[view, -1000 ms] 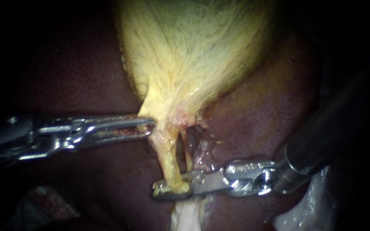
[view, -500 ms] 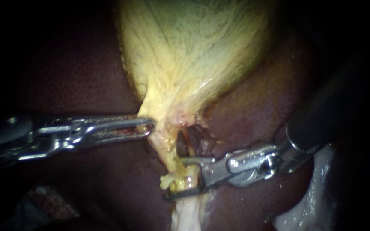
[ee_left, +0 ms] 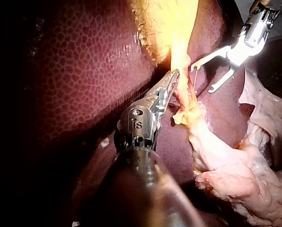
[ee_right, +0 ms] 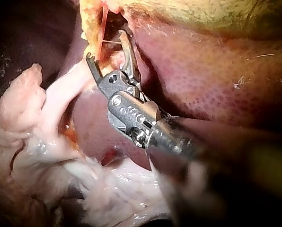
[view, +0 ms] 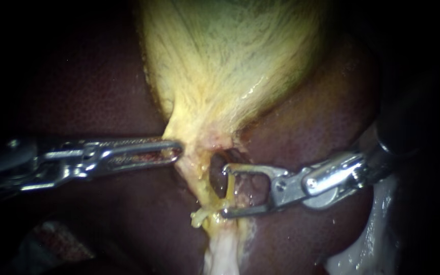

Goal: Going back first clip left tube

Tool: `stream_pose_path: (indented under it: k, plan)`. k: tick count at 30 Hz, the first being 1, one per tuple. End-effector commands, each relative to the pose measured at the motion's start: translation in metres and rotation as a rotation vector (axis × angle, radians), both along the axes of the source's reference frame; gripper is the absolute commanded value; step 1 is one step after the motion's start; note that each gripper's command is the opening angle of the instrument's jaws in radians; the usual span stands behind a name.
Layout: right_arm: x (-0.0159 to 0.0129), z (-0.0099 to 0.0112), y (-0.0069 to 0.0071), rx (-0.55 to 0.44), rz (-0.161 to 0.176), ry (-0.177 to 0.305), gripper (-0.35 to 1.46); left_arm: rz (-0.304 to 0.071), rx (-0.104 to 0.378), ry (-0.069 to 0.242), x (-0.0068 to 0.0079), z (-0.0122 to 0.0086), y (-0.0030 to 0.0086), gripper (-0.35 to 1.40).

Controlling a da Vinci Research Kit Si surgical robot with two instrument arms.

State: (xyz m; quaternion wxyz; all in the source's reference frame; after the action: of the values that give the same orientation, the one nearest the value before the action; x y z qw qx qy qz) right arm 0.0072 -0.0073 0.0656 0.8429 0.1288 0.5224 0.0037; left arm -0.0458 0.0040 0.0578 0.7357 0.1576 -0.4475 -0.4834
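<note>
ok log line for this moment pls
left instrument: jaws shut on gallbladder neck | right instrument: jaws open, thin tube between them, not gripped

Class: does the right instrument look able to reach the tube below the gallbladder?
Probably yes: the right instrument has open jaws either side of the tube, not gripping it; the left instrument holds the gallbladder aside.

Pale gallbladder point(view: 230, 66) on dark red liver point(view: 92, 86)
</note>
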Motion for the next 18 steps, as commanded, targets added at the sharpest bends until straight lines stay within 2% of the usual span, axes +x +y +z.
stream_pose_path:
  k: [1,3,10,18]
  plan:
    - [-0.0005,-0.0007,0.0003,-0.01,0.005,0.01,0.6,0.0,0.0,0.0,0.0,0.0001,0.0,-0.2]
    - [-0.0013,-0.0018,0.0008,-0.024,0.006,0.018,0.6,0.0,0.0,0.0,0.0001,0.0002,0.0001,-0.2]
    - [-0.0036,-0.0051,0.0025,-0.076,-0.021,0.029,0.6,0.0,0.0,0.0,0.0,0.0007,0.0002,-0.2]
    - [-0.0046,-0.006,0.003,-0.095,-0.032,0.041,0.6,-0.005,-0.009,0.006,-0.0008,0.0029,0.0001,-0.2]
